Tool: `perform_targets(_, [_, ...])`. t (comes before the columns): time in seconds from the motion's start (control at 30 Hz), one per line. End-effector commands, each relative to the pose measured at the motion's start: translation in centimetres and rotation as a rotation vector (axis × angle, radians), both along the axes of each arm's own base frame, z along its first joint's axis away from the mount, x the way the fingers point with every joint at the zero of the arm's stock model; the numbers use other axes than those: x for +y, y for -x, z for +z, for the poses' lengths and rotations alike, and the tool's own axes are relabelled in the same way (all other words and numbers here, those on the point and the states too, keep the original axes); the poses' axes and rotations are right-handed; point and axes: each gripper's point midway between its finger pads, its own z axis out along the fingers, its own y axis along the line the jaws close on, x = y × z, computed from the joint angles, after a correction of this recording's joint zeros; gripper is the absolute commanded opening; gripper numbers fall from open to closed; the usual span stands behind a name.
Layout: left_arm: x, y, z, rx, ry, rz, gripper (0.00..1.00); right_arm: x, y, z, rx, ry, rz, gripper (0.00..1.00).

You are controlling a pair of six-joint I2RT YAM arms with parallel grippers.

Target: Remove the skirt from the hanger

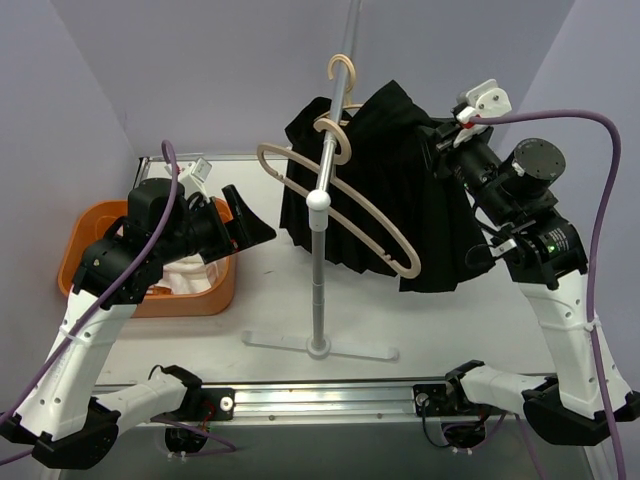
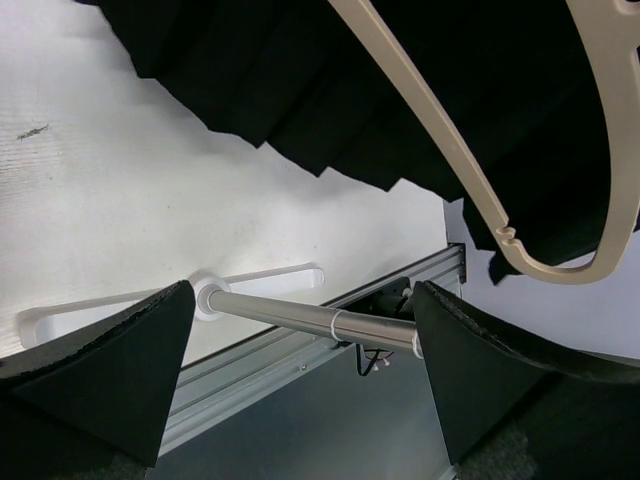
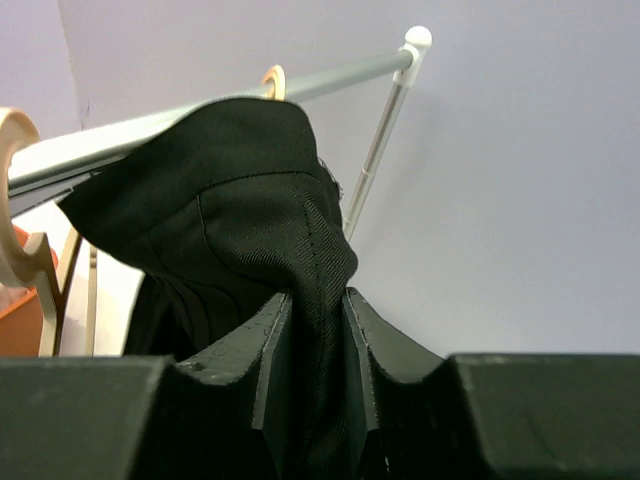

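Note:
A black pleated skirt [image 1: 400, 190] hangs from a hanger on the rail of a clothes stand, behind a beige hanger [image 1: 345, 205] that hooks on the same rail. My right gripper [image 1: 440, 140] is shut on the skirt's top edge [image 3: 315, 300], with the cloth pinched between both fingers. My left gripper [image 1: 245, 218] is open and empty, to the left of the stand's pole. In the left wrist view the skirt's hem [image 2: 300, 90] and the hanger's arm [image 2: 480, 190] lie ahead of the open fingers [image 2: 110, 370].
The stand's grey pole [image 1: 320, 265] rises from a white foot [image 1: 320, 347] mid-table. An orange basket [image 1: 150, 262] with white cloth sits at the left. A second beige hanger hook [image 1: 343, 68] sits further back on the rail [image 3: 200, 105]. A metal rail [image 1: 320, 398] runs along the near edge.

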Motion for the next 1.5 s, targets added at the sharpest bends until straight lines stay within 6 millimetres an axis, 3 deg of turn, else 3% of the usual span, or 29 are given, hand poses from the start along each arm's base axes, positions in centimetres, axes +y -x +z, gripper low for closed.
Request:
perform_targets(0.0, [-0.2,-0.2,2.1,-0.057,0.034,-0.002,1.00,0.0,0.7,4.7,-0.133,-0.051,0.024,0.00])
perform_targets(0.13, [-0.2,-0.3,1.9,-0.055,0.028,-0.001,1.00,0.4,0.1,1.5,-0.030,-0.006,0.033,0.00])
perform_targets(0.17, [-0.2,-0.3,1.9,-0.054,0.030,-0.002,1.00,0.6,-0.1,-0.3,0.021,0.015,0.036,0.00])
perform_targets(0.3, [-0.5,-0.5,1.6,-0.046,0.026,-0.010,1.00,1.3,-0.3,-4.4,0.132,0.033,0.063,0.00])
perform_targets(0.43, [-0.9,-0.9,1.2,-0.036,0.024,-0.021,1.00,1.6,-0.7,-7.0,0.202,0.058,0.068,0.00])
perform_targets(0.63, [-1.4,-1.3,1.0,-0.036,0.028,-0.040,1.00,2.1,-2.1,-8.2,0.227,0.084,0.063,0.09])
perform_targets(0.7, [-1.5,-1.5,1.0,-0.039,0.023,-0.047,1.00,2.7,-2.5,-8.5,0.246,0.098,0.087,0.26])
perform_targets(0.73, [-1.6,-1.7,0.8,-0.033,0.020,-0.051,1.00,3.2,-3.1,-8.0,0.252,0.092,0.098,0.42])
perform_targets(0.83, [-1.7,-2.2,0.8,-0.036,0.019,-0.063,1.00,4.2,-4.2,-9.1,0.322,0.097,0.119,0.62])
perform_targets(0.87, [-1.8,-2.2,1.0,-0.036,0.021,-0.070,1.00,4.2,-4.5,-8.4,0.317,0.086,0.116,0.67])
perform_targets(1.23, [0.2,-2.8,1.1,-0.018,0.053,-0.064,1.00,5.6,-10.5,-9.9,0.322,0.074,0.127,0.76])
perform_targets(1.37, [0.5,-2.8,1.1,-0.014,0.059,-0.062,1.00,5.9,-12.5,-10.7,0.323,0.073,0.160,0.76])
perform_targets(1.47, [0.5,-2.7,1.1,-0.009,0.064,-0.068,1.00,6.2,-13.9,-11.2,0.326,0.061,0.203,0.70])
